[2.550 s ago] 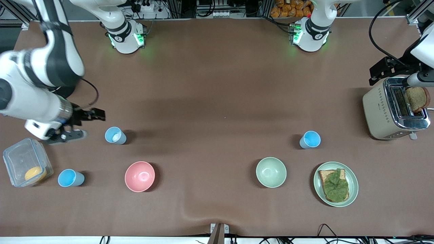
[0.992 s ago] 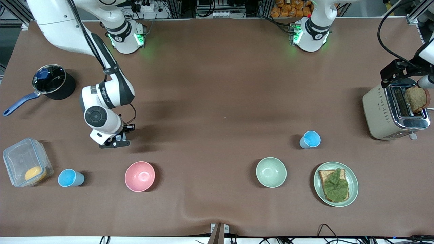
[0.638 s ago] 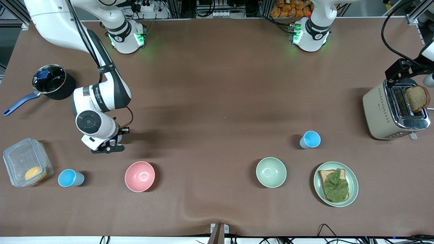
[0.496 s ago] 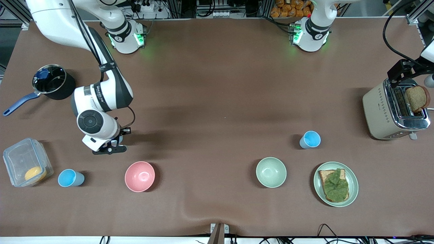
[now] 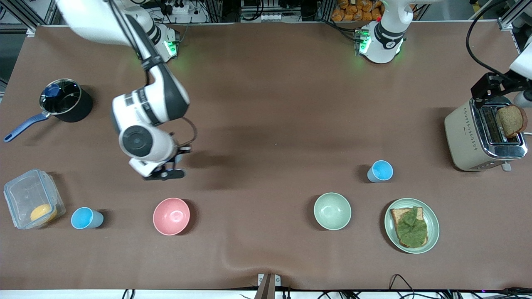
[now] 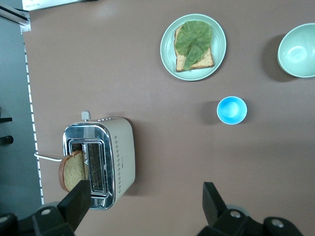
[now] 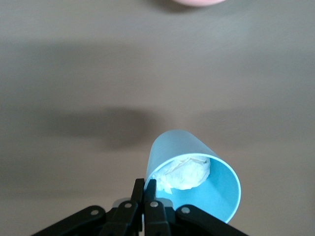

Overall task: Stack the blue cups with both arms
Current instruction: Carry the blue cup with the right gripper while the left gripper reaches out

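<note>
The right gripper (image 5: 165,169) sits left of centre in the front view, lifted above bare table; its fingers (image 7: 145,192) are pinched nearly together on the rim of a blue cup (image 7: 193,173), which hangs tilted at the bottom centre of the right wrist view, with a whitish crumpled lump inside it; in the front view this cup is almost wholly hidden under the wrist. Lower in the front view, just below the gripper, stands the pink bowl (image 5: 171,216); a second blue cup (image 5: 86,218), bright blue inside, stands upright at the lower left, beside a clear lidded container (image 5: 31,198) holding something orange; a dark saucepan (image 5: 65,100) with a blue handle sits at the upper left.

The left gripper (image 5: 494,85) hangs at the upper right edge of the front view, over the toaster (image 5: 478,137); its fingers (image 6: 77,202) are spread wide with nothing between them, seen along the bottom of the left wrist view; a slice of bread (image 5: 510,119) stands in the toaster's slot. A third blue cup (image 5: 379,171) stands upright right of centre in the front view, well apart from the toaster; below it lie the pale green bowl (image 5: 332,211) and a green plate (image 5: 432,216) carrying bread topped with a leaf.
</note>
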Tool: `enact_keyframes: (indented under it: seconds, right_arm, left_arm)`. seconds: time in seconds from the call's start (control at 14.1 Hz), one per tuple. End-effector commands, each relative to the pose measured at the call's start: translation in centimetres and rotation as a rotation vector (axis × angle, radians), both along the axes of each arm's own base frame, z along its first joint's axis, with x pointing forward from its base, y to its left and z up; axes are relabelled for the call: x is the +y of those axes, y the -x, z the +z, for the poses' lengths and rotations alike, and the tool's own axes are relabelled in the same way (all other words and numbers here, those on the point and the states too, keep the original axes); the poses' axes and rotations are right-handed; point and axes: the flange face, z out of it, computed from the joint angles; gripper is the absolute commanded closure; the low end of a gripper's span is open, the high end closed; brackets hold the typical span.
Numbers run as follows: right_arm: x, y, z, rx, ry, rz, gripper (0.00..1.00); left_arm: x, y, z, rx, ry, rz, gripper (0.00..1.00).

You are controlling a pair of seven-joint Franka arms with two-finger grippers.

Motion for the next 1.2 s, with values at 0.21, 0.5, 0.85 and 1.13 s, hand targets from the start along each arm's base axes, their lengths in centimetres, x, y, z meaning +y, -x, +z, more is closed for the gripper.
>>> enact_keyframes:
  seconds: [0.21, 0.5, 0.85, 1.13]
  right_arm:
    - [13.8, 3.6, -2.4, -0.05, -0.019, -0.253, 1.0]
    - [19.0, 4.4, -5.1, -0.087, -0.11, -0.396, 1.0]
    - [20.9, 6.3, -6.9, -0.076, -0.092, -0.362, 1.0]
    - [20.9, 6.5, -7.7, -0.075, -0.079, -0.353, 0.98]
  left_arm:
    - [-0.4, -3.1, -5.9, 0.108, 0.04, 0.018, 0.0]
    - [-1.9, -4.8, -10.2, 0.161, 0.237, 0.037, 0.0]
    - [2.6, -6.5, -16.6, 0.205, 0.249, 0.093, 0.0]
    - [2.0, -5.0, -23.2, 0.183, 0.254, 0.092, 0.0]
